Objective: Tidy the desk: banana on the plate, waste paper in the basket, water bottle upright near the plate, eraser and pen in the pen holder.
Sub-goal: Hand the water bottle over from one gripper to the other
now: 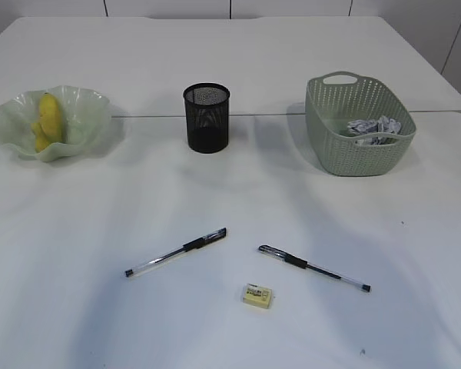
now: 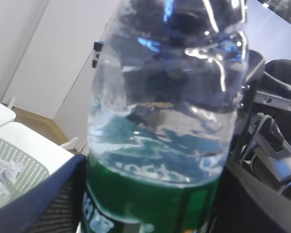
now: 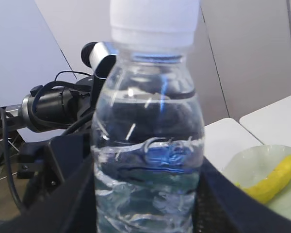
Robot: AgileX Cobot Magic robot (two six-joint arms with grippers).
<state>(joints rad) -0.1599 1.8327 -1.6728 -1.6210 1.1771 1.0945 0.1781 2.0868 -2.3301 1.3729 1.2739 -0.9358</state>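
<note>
- The water bottle [image 3: 149,145] stands between both pincers, above the surface [image 1: 230,200], outside the exterior view.
- The right pincer [image 3: 145,213] pinches its clear body.
- The left pincer [image 2: 150,194] flanks its green label; grip unclear.
- The banana [image 1: 48,121] lies in the far-left plate [image 1: 88,115].
- The waste paper [image 1: 373,127] sits in the far-right basket [image 1: 346,154].
- The pen holder [image 1: 207,118] stands between them.

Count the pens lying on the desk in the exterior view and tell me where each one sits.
2. The left pen lies left of the eraser; the right pen lies right of it. Neither is in the pen holder, though its mesh could hide another.
</note>
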